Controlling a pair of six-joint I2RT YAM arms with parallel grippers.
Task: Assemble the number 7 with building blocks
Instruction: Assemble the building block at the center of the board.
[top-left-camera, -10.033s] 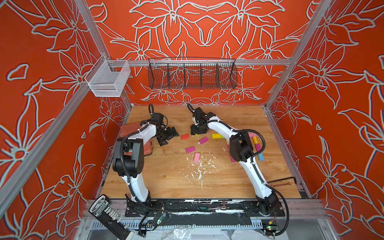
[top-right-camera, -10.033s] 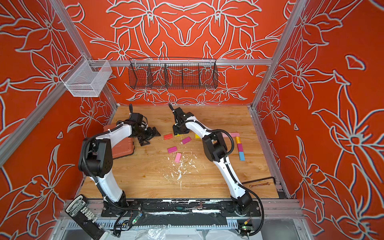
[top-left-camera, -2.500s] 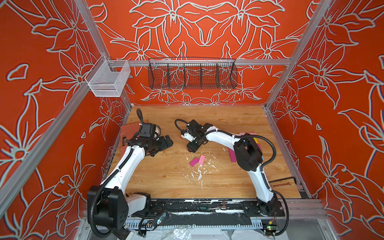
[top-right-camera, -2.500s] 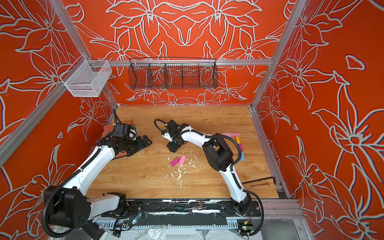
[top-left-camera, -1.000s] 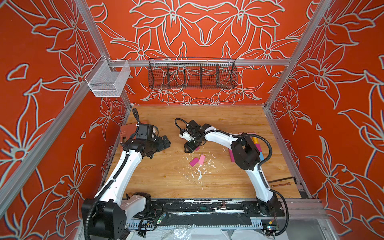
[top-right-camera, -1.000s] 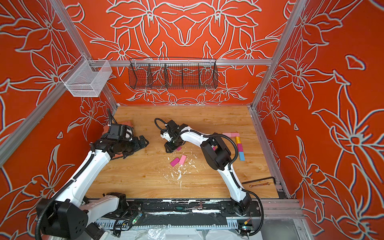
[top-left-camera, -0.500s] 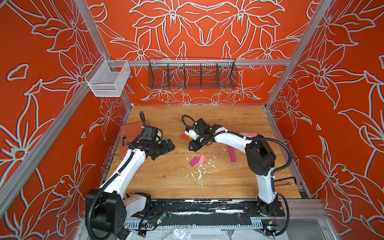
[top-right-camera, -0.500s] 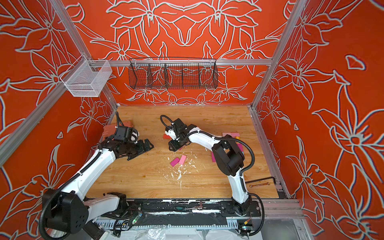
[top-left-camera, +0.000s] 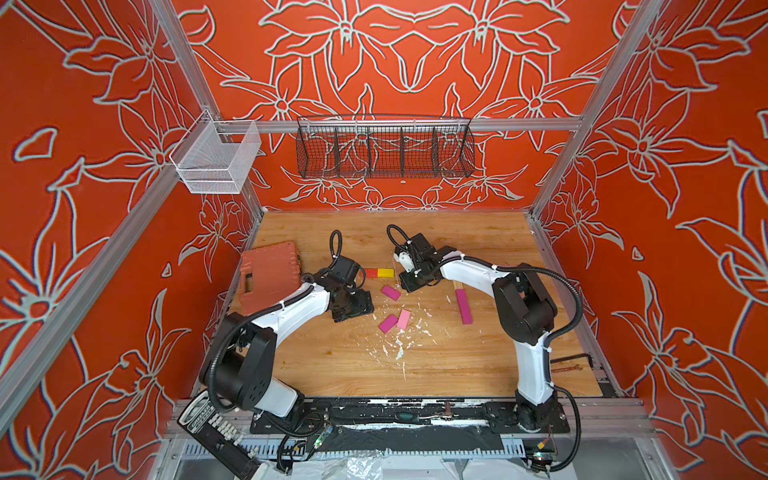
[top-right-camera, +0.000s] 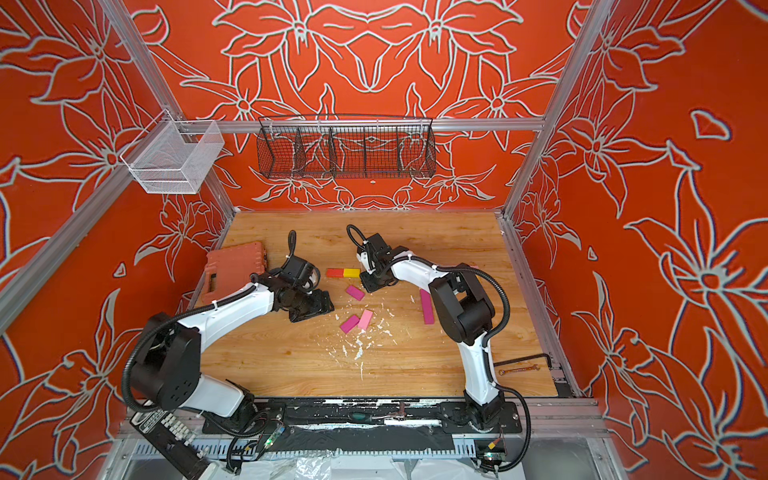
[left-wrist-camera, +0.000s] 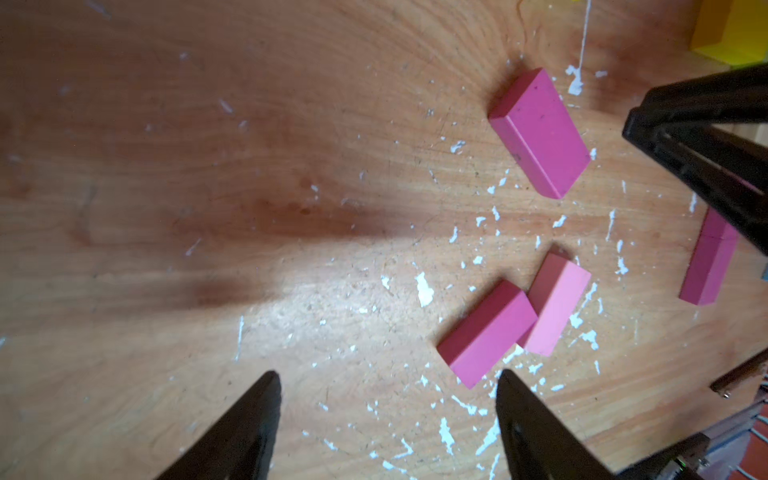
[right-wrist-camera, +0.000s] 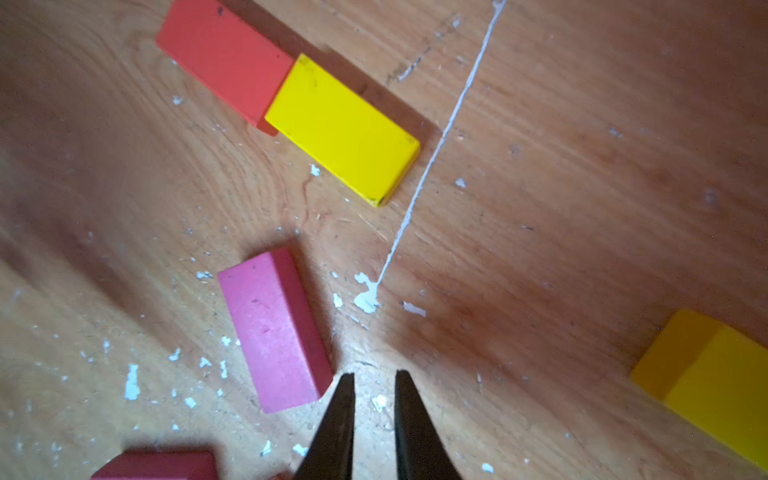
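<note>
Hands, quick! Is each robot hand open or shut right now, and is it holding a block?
Left hand: open, holding nothing.
Right hand: shut, holding nothing.

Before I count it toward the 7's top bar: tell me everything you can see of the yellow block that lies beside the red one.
The yellow block is a small flat rectangular bar, glossy yellow, seemingly painted wood, with dark scuffs at two corners. It lies flat on the wooden table, one short end butted against the red block, nearly in line; in both top views the pair makes a short crosswise bar. Its other end is free; nothing else touches it.
</note>
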